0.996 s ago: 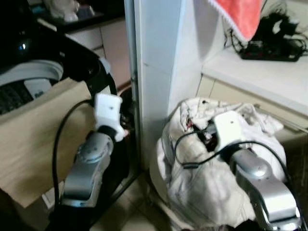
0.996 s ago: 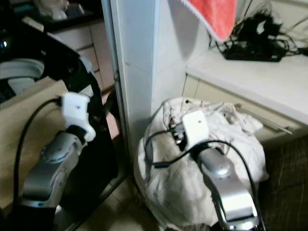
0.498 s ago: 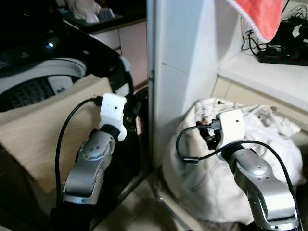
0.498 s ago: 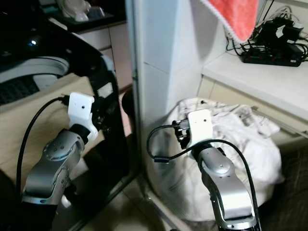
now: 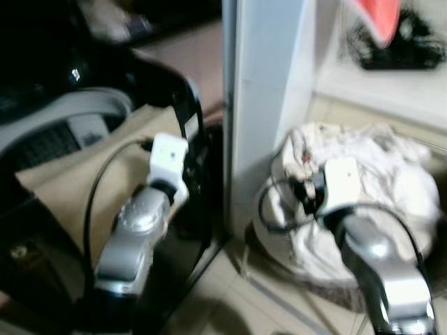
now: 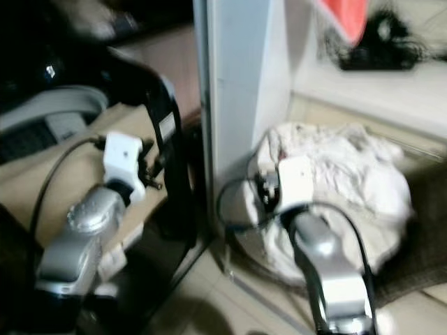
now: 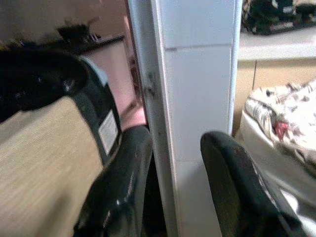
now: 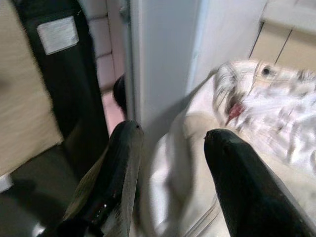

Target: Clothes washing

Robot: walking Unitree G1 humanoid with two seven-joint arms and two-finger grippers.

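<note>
Black-fingered, both end effectors gape wide and empty: left end effector point(image 7: 170, 182) before one white pillar point(image 5: 269, 105), right end effector point(image 8: 170, 177) above one heap of white clothes point(image 5: 363, 181) (view has drifted, blurrier than before).

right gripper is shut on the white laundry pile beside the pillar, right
Not quite. The right gripper is open and holds nothing: the right wrist view shows its two black fingers spread apart, in front of the white laundry pile beside the pillar.
</note>
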